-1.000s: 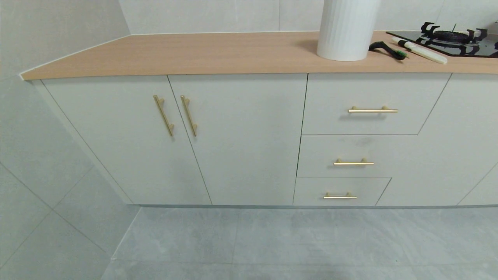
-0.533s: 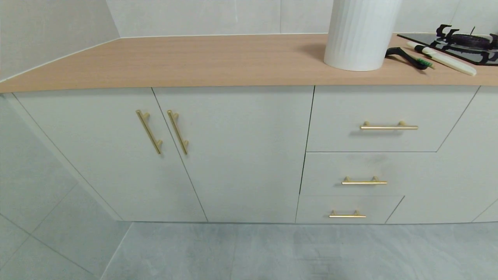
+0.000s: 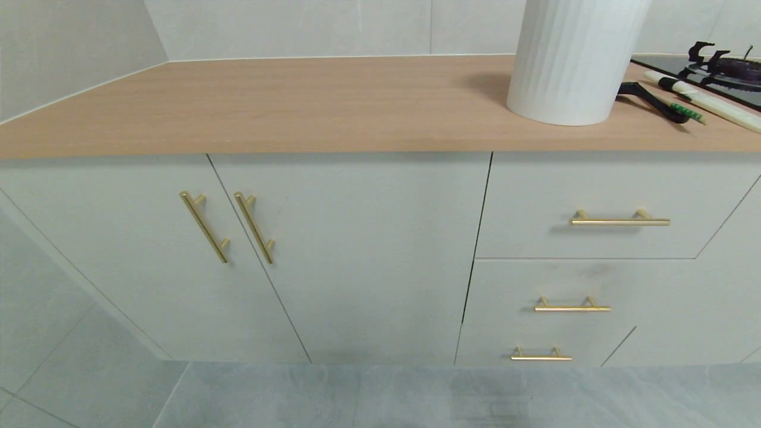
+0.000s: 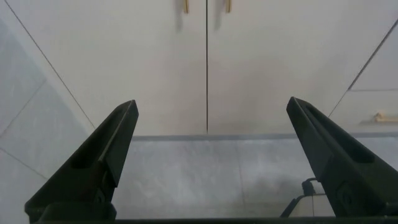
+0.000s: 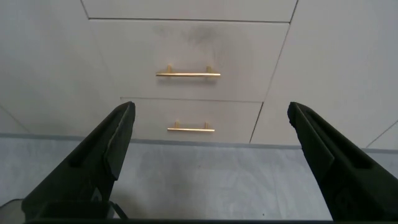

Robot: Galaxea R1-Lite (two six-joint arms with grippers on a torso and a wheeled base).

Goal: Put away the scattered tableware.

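On the wooden countertop [image 3: 267, 101] at the right lie a black-handled utensil [image 3: 651, 100], a green-handled brush [image 3: 684, 110] and a cream-coloured knife-like tool [image 3: 722, 107], beside a tall white ribbed container [image 3: 574, 59]. My left gripper [image 4: 208, 124] hangs open low before the double cabinet doors [image 4: 207, 62], nothing between its fingers. My right gripper [image 5: 211, 127] is open too, facing the lower drawers [image 5: 186, 74] near the floor.
A black gas hob [image 3: 722, 65] sits at the far right of the counter. Below are two cabinet doors with gold handles [image 3: 229, 226] and three drawers with gold bar handles [image 3: 618, 220]. Tiled walls close the left corner; grey tiled floor [image 3: 357, 398] lies in front.
The whole head view has shifted: the cabinet appears larger and lower, and the scene spreads outward, so the camera has come closer. Nothing on the counter has moved.
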